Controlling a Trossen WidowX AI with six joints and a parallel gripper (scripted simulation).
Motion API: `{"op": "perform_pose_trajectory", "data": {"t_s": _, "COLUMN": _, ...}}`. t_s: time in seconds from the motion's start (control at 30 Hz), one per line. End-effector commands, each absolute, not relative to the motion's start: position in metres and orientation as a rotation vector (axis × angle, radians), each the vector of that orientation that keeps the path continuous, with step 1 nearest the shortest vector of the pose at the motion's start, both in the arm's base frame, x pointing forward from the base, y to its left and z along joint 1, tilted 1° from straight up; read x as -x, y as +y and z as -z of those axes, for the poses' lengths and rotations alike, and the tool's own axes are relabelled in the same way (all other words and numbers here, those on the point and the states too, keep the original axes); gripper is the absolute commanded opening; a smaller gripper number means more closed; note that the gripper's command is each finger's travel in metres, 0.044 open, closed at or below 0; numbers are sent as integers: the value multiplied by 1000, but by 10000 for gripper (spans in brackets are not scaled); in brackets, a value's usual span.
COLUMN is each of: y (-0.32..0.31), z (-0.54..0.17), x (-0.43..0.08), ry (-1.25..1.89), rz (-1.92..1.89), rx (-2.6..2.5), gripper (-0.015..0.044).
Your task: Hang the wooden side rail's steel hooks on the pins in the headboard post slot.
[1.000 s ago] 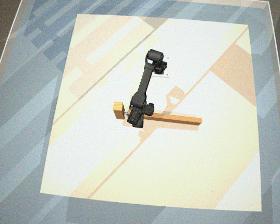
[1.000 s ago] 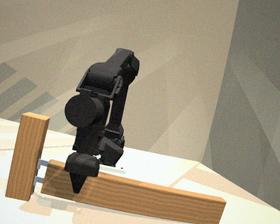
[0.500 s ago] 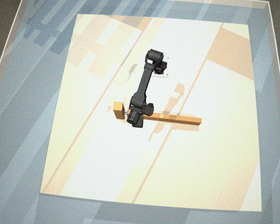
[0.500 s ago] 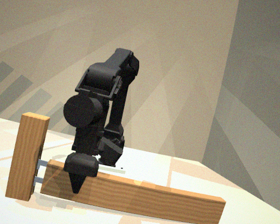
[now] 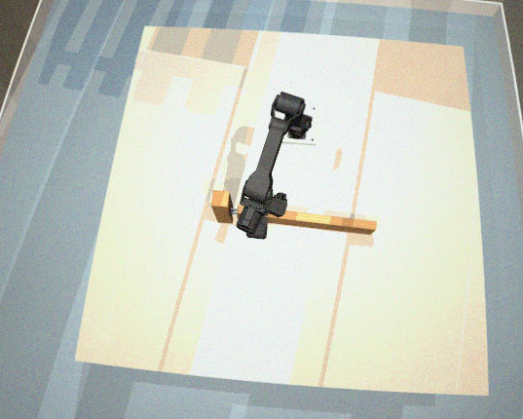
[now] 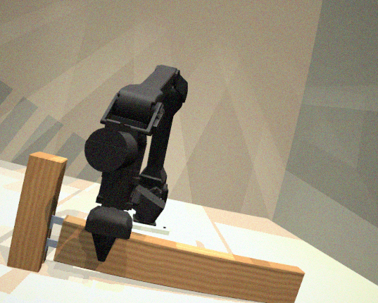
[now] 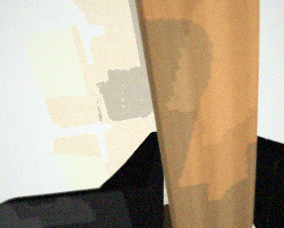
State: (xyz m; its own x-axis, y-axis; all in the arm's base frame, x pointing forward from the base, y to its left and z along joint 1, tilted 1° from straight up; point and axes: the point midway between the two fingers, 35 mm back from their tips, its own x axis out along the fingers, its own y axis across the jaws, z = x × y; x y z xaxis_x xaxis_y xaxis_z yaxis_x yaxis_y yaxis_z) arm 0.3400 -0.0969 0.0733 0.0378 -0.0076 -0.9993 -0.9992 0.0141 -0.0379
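Observation:
The wooden side rail (image 5: 317, 220) (image 6: 198, 264) (image 7: 228, 74) extends right from the headboard post (image 5: 221, 207) (image 6: 36, 211), which stands upright. A narrow gap separates the rail's end from the post. Across it, the upper steel hook (image 6: 58, 220) and lower steel hook (image 6: 53, 242) reach the post's slotted side. Their tips are hidden at the post's edge, and the pins cannot be seen, so seating cannot be told. My gripper (image 6: 103, 248) (image 7: 183, 134) is shut on the rail near its hooked end, one finger on each side. Contact of the rail's far end with the table cannot be made out.
The pale table (image 5: 371, 312) carries the post and lies under the rail. My arm's base stands behind the rail on a light plate (image 5: 300, 142) (image 6: 152, 229). The arm reaches over the rail, close to the post's right side. A low wall surrounds the scene.

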Motion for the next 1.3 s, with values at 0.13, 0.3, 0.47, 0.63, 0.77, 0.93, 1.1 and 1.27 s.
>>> {"op": "perform_pose_trajectory", "data": {"t_s": 0.13, "y": -99, "z": -77, "x": -343, "ry": 1190, "rz": -1161, "rx": 1231, "gripper": 0}}
{"op": "perform_pose_trajectory", "data": {"t_s": 0.3, "y": -99, "z": -77, "x": -343, "ry": 1190, "rz": -1161, "rx": 1231, "gripper": 0}}
{"op": "perform_pose_trajectory", "data": {"t_s": 0.47, "y": -100, "z": -76, "x": -343, "ry": 1190, "rz": -1161, "rx": 1231, "gripper": 0}}
{"op": "perform_pose_trajectory", "data": {"t_s": 0.63, "y": -101, "z": -76, "x": -342, "ry": 1191, "rz": -1161, "rx": 1231, "gripper": 0}}
{"op": "perform_pose_trajectory", "data": {"t_s": 0.77, "y": -101, "z": -75, "x": -342, "ry": 1191, "rz": -1161, "rx": 1231, "gripper": 0}}
{"op": "perform_pose_trajectory", "data": {"t_s": 0.93, "y": -102, "z": -75, "x": -342, "ry": 1191, "rz": -1161, "rx": 1231, "gripper": 0}}
{"op": "perform_pose_trajectory", "data": {"t_s": 1.1, "y": -102, "z": -74, "x": -341, "ry": 1191, "rz": -1161, "rx": 1231, "gripper": 0}}
{"op": "perform_pose_trajectory", "data": {"t_s": 1.27, "y": -103, "z": -74, "x": -341, "ry": 1191, "rz": -1161, "rx": 1231, "gripper": 0}}
